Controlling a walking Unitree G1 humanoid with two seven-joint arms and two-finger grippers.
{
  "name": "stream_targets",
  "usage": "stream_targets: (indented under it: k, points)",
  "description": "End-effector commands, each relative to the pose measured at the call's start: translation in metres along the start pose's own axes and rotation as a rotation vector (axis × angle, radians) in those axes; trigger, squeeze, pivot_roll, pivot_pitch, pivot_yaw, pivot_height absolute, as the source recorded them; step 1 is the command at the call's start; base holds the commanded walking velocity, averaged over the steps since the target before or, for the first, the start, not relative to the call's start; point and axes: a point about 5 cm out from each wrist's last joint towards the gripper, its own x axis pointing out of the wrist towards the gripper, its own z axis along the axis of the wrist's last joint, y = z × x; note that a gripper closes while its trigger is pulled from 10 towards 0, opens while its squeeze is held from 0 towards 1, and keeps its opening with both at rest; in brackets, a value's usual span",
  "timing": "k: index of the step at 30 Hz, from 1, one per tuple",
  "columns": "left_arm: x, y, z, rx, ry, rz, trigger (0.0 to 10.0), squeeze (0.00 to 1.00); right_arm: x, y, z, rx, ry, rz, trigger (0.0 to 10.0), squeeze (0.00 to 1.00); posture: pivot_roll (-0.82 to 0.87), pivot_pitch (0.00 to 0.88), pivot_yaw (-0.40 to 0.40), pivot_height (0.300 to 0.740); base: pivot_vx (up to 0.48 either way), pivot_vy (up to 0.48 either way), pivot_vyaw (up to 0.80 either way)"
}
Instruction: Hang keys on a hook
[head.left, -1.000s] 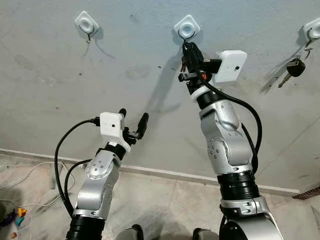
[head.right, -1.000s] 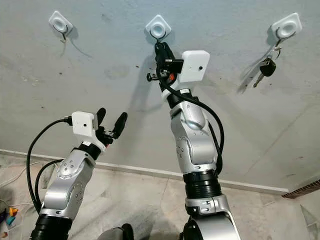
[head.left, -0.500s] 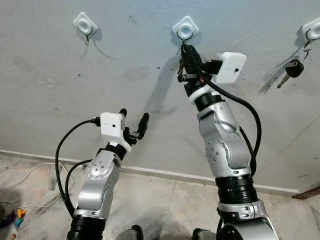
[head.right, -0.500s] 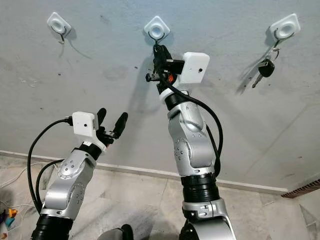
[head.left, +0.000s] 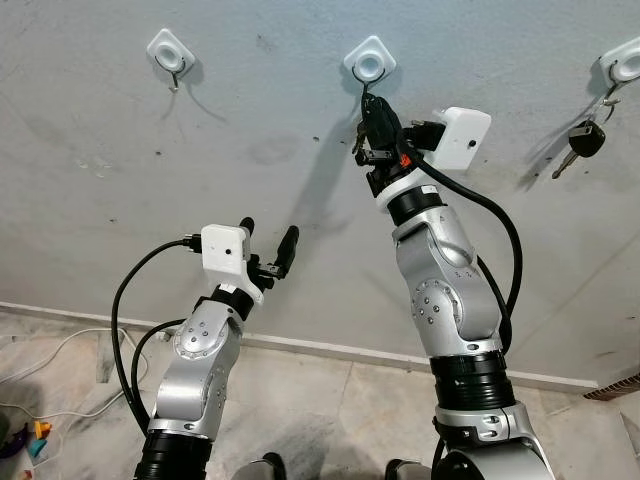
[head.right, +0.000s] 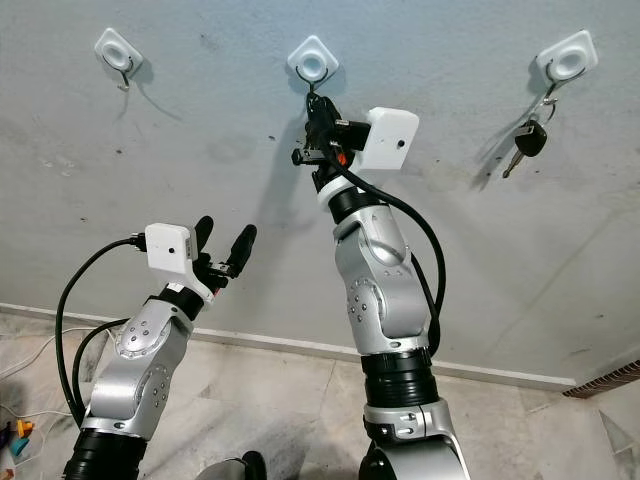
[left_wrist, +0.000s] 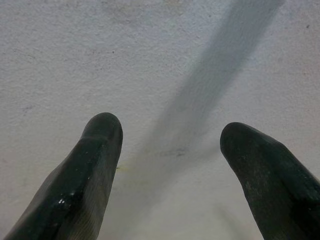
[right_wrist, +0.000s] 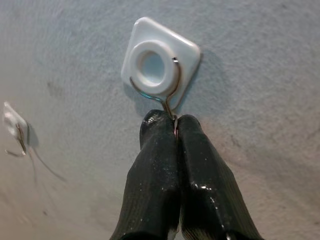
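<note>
Keys (head.left: 361, 135) top centre, pinched tight in the right gripper (right_wrist: 174, 121) just under the middle hook (right_wrist: 161, 70); left gripper (head.left: 266, 242) spread wide. Letting go early could drop them.

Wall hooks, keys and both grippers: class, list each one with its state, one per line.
Left hook: bare, nothing hanging.
Middle hook: keys just below it, pinched by the right gripper.
Right hook: car key hanging from it.
Right gripper: shut on the keys, raised to the middle hook.
Left gripper: open, holding nothing, facing bare wall.
</note>
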Motion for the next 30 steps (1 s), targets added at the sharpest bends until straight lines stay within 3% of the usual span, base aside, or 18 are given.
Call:
stream_targets:
  k: [1,6,13,19,30]
  points:
    - [-0.002,0.002,-0.001,0.004,0.011,0.007,10.0,0.0,-0.022,-0.014,-0.053,-0.014,0.258,-0.08,10.0,0.0,-0.01,0.197,0.099,0.74,0.0,0.0,0.0]
    - [-0.008,0.001,-0.004,-0.001,0.019,0.015,10.0,0.0,-0.014,-0.01,-0.03,-0.186,0.127,-0.033,10.0,0.0,-0.01,0.215,0.085,0.74,0.0,0.0,0.0]
    - [-0.01,0.001,-0.005,-0.004,0.017,0.027,10.0,0.0,-0.007,-0.011,-0.008,-0.272,0.018,-0.031,10.0,0.0,0.0,0.215,0.074,0.74,0.0,0.0,0.0]
    - [-0.01,0.003,-0.004,-0.003,0.016,0.033,10.0,0.0,-0.002,-0.008,0.015,-0.427,-0.102,-0.016,10.0,0.0,-0.01,0.215,0.077,0.74,0.0,0.0,0.0]
    - [-0.008,0.001,-0.003,-0.002,0.018,0.02,10.0,0.0,0.001,-0.016,0.036,-0.388,-0.17,-0.091,10.0,0.0,-0.02,0.214,0.088,0.74,0.0,0.0,0.0]
